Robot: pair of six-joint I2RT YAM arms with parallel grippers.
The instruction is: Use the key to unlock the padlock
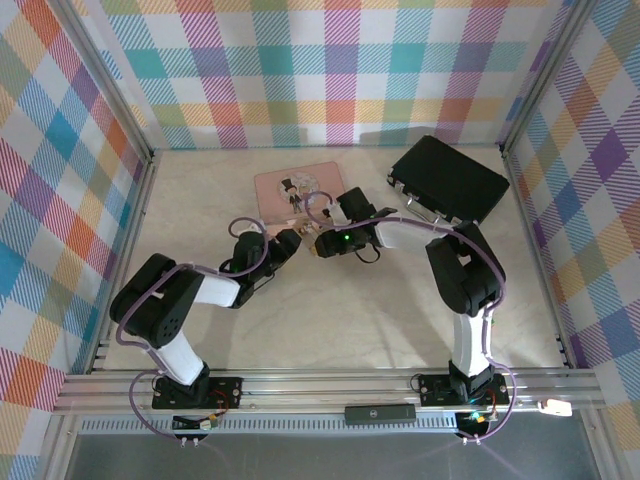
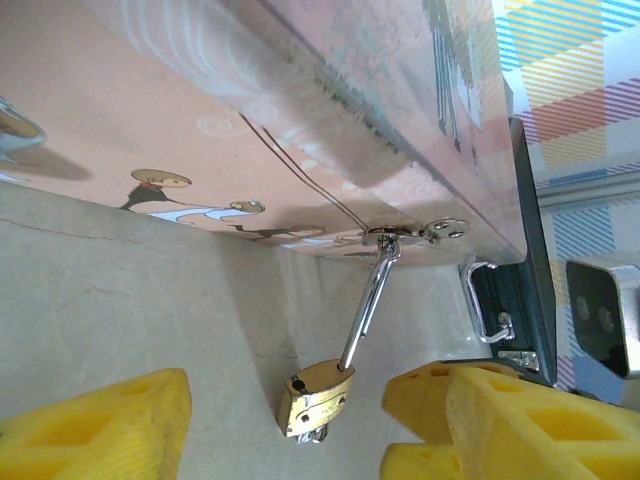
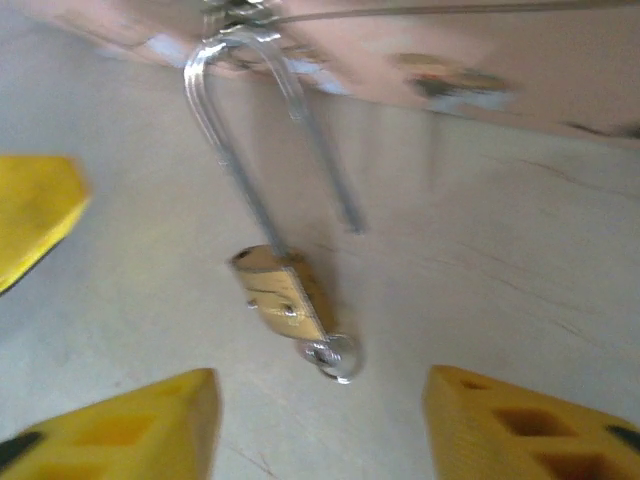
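Padlock [image 3: 280,292] sits at the near edge of the pink box [image 1: 285,185], mid-table. Brass body points toward the arms, and the silvery shackle [image 3: 225,160] is hooked through the box's clasp [image 2: 392,238]. One shackle leg stands free of the body, so the lock is undone. Key [image 3: 336,358], small and blurred, sticks out of the body's near end. Left gripper [image 2: 288,415]: yellow fingers spread, padlock in the gap, gripped by neither. Right gripper [image 3: 320,400]: fingers spread wide, holding nothing, just near of the key. Black case [image 1: 450,178] far right, well apart.
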